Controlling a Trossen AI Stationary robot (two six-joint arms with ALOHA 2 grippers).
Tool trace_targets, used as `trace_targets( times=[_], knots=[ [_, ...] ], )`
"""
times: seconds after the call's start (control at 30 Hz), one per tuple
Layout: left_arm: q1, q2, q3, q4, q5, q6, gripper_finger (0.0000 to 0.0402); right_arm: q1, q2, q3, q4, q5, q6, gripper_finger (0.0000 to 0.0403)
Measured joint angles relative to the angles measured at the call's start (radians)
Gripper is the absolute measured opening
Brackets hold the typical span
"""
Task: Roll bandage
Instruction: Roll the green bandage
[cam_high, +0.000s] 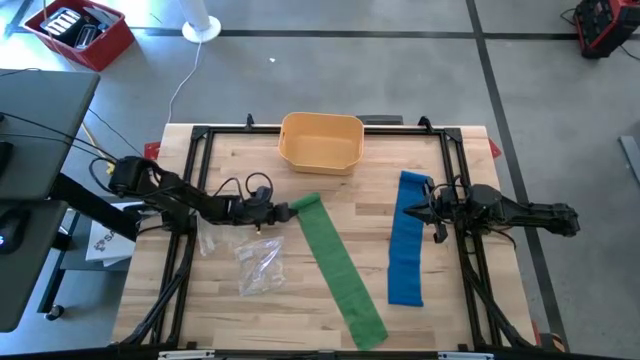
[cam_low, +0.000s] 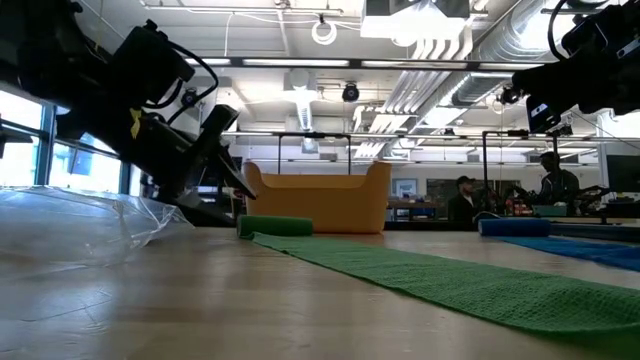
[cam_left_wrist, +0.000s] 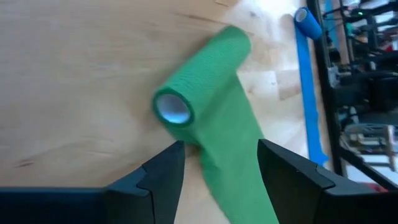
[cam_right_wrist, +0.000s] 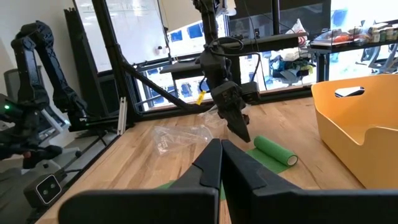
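Left wrist view shows my left jaws open just behind the green bandage roll (cam_left_wrist: 199, 78), which lies near the yellow bin (cam_high: 320, 140); my right jaws are closed. If I push off-centre, I think the roll could skew and wind crooked.

The green bandage (cam_high: 335, 265) looks like matt woven cloth (the blue bandage (cam_high: 407, 240) too), lying on a smooth wooden table (cam_high: 300, 330) beside a crinkled clear plastic bag (cam_high: 258, 265).
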Motion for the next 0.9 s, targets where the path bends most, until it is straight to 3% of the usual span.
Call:
trace_targets(
  times=[0.37,0.63,0.9],
  knots=[
    [0.034,-0.010,0.018,-0.064,-0.070,0.010,0.0175,0.000,0.000,0.000,0.000,0.000,0.000,0.0000],
    [0.034,-0.002,0.154,-0.329,-0.085,0.079,0.0170,0.000,0.000,0.000,0.000,0.000,0.000,0.0000],
    [0.034,-0.002,0.158,-0.314,-0.104,0.060,0.0170,0.000,0.000,0.000,0.000,0.000,0.000,0.0000]
  ],
)
